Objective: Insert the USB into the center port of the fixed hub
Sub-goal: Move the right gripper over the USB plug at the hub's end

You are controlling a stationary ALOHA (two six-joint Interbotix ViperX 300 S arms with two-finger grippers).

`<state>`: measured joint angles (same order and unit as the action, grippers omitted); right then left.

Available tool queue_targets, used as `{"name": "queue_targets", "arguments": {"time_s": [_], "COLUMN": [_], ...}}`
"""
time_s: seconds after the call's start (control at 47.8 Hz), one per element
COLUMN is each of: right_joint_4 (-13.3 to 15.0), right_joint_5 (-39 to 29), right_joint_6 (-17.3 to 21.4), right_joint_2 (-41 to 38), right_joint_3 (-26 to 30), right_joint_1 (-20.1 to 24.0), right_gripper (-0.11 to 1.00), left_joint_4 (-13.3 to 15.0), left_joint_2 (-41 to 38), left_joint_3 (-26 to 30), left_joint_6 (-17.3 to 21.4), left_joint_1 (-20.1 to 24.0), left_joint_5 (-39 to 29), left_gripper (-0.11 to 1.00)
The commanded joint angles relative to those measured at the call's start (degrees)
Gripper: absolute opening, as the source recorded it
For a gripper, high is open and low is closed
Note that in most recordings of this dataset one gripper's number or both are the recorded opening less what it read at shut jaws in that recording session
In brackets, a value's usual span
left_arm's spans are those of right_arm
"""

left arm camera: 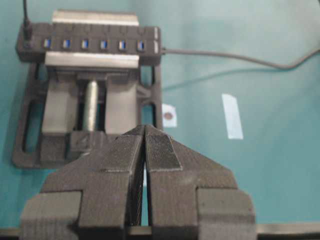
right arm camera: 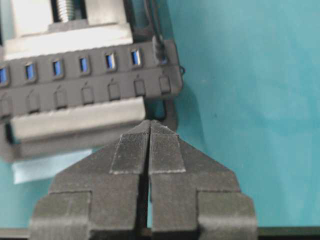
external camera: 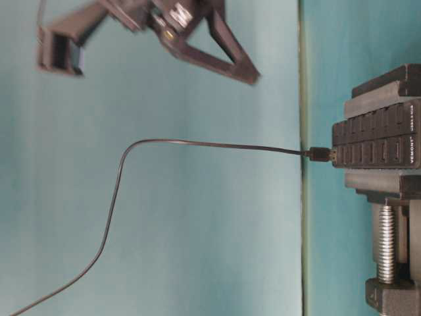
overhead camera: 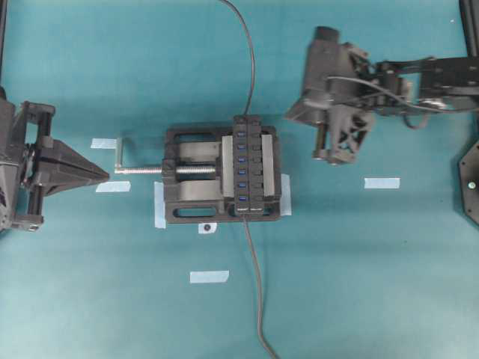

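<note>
The fixed hub is clamped in a black vise at mid-table. The USB plug on its thin dark cable stands in the end port at the far end of the row, as the left wrist view and the right wrist view also show. The center port is an empty blue slot. My left gripper is shut and empty, its tip by the vise crank. My right gripper is shut and empty, raised to the right of the hub's plug end.
The vise's silver screw and crank stick out toward my left gripper. The hub's thicker grey cable runs to the near edge. The thin cable runs to the far edge. Several pale tape strips lie on the teal table.
</note>
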<state>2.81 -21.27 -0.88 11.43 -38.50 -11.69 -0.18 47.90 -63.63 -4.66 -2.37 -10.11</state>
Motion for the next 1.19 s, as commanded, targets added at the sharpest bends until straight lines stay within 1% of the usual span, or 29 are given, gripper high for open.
{"name": "queue_targets", "arguments": {"time_s": [0.0, 0.314, 0.523, 1.171], "right_joint_4": [0.09, 0.09, 0.09, 0.09], "right_joint_5": [0.53, 1.32, 1.49, 2.46], "right_joint_6": [-0.7, -1.41, -2.2, -2.46], "right_joint_2": [-1.14, -5.71, -7.03, -10.9], "right_joint_3": [2.11, 5.36, 5.98, 7.65], "right_joint_1": [-0.26, -0.26, -0.26, -0.26], "right_gripper": [-0.02, -0.02, -0.02, -0.02], "left_joint_4": [-0.09, -0.09, -0.09, -0.09], "left_joint_2": [-0.35, -0.62, -0.62, -0.44], "left_joint_3": [1.76, 1.67, 1.67, 1.14], "left_joint_6": [-0.09, -0.18, -0.18, -0.35], "left_joint_1": [-0.18, -0.18, -0.18, -0.18], "left_joint_5": [0.18, -0.44, -0.44, -0.44], "left_gripper": [0.0, 0.0, 0.0, 0.0]}}
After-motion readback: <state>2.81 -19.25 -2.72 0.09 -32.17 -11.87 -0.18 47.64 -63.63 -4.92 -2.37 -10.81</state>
